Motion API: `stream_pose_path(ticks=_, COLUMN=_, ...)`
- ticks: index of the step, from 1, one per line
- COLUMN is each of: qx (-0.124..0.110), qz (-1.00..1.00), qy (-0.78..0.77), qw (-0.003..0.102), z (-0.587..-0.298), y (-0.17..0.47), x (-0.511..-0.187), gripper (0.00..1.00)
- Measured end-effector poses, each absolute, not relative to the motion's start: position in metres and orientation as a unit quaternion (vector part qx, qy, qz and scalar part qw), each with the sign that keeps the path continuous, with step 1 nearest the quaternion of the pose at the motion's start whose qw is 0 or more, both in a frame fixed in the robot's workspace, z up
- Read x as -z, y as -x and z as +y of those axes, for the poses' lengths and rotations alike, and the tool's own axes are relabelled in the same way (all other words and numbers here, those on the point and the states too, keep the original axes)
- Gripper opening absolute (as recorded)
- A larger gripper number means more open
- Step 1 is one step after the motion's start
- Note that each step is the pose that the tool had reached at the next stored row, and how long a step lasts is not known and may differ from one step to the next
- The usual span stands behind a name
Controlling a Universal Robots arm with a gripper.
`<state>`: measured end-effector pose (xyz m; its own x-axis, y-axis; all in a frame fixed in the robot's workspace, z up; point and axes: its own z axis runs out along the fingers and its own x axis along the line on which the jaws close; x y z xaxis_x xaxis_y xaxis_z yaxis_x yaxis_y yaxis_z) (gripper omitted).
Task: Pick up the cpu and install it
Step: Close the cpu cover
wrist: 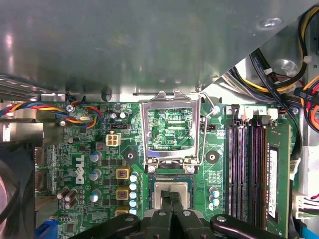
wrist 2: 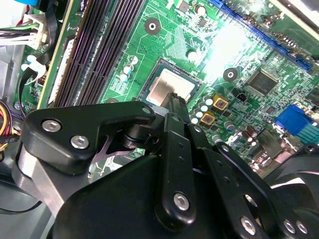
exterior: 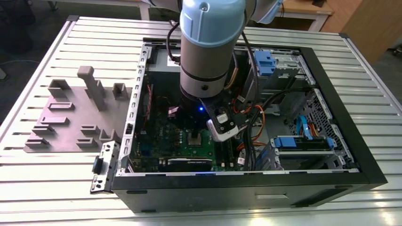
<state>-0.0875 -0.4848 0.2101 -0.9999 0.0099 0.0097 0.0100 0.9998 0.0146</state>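
- Closest to your lens in the second wrist view, the gripper [wrist 2: 174,99] shows its black links and silver screws, tapering to two slim fingers.
- Your pincer is clenched: in both wrist views the fingers lie pressed side by side with nothing between them.
- You can see the fingertips right at the cpu [wrist 2: 166,89], either on its silvery top or just above it; which one cannot be told.
- Your cpu lies flat inside the socket on the green motherboard [wrist: 99,149], its metal top facing up and its edges square with the socket walls.
- You have the silver socket frame [wrist: 172,160] swung up and open just beside the cpu, with the board showing through its window.
- Look between the socket and the orange cables [wrist: 50,107] and you find the dark memory slots [wrist: 246,164], near the cpu but apart from it.
- From the exterior view, your arm [exterior: 210,47] reaches straight down into the open computer case [exterior: 351,141], which lies on the ribbed metal table [exterior: 377,94].
- On the exterior view's left, a grey fixture tray [exterior: 69,127] sits on the table, just beside the case.
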Motion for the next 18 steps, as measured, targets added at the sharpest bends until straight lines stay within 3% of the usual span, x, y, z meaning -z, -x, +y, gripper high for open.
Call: stream_pose_path(ticks=18, qx=0.007, qz=-1.0, qy=0.005, qw=0.005, z=-0.4848, y=0.0874, x=-0.2179, gripper=0.11)
